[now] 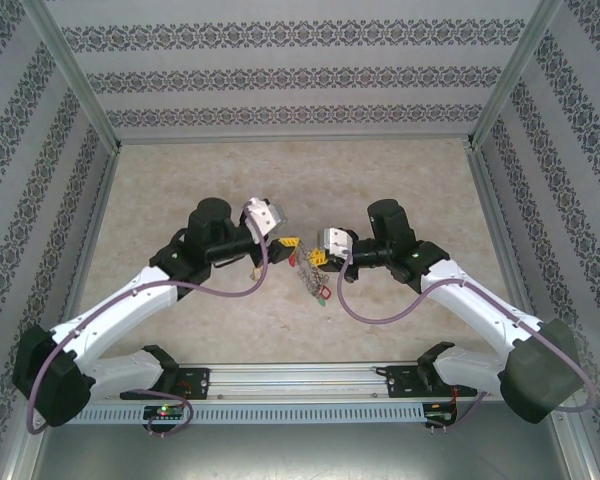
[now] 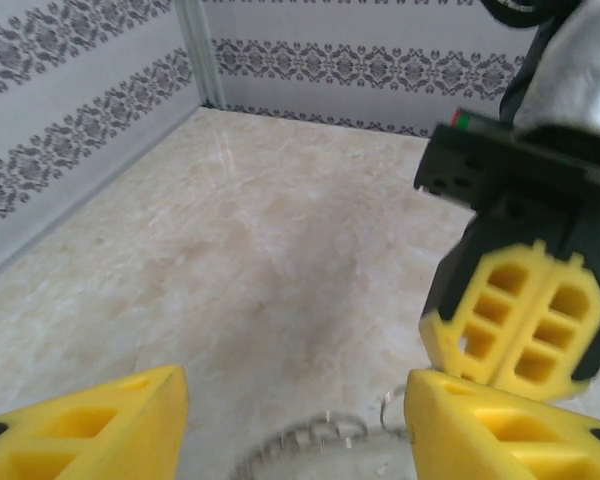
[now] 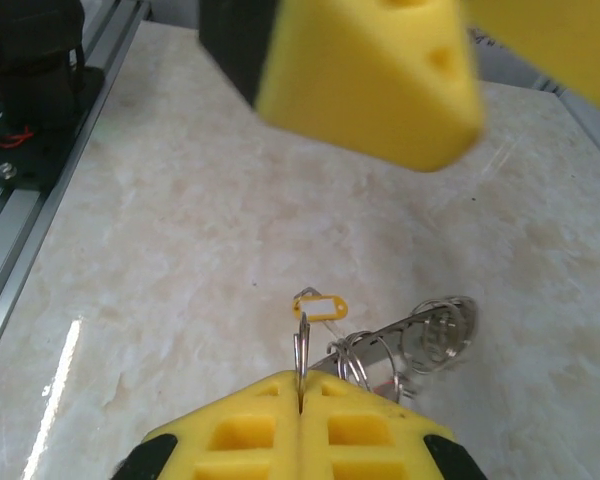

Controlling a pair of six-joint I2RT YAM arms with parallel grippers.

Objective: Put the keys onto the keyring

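The right gripper was clamped on a thin metal edge of the keyring above mid-table, evidently steadying it for the left gripper, whose fingers stood apart astride it

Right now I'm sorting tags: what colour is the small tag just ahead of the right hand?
The tag is yellow, clearest in the right wrist view.

The large silver-grey metal keyring, its rim fringed with small metal pieces, hangs above the marble bench. One thin wire loop is pinched in the right gripper's closed jaws. A yellow plastic key tag sits at its ten o'clock, and a red tag trails at five o'clock.
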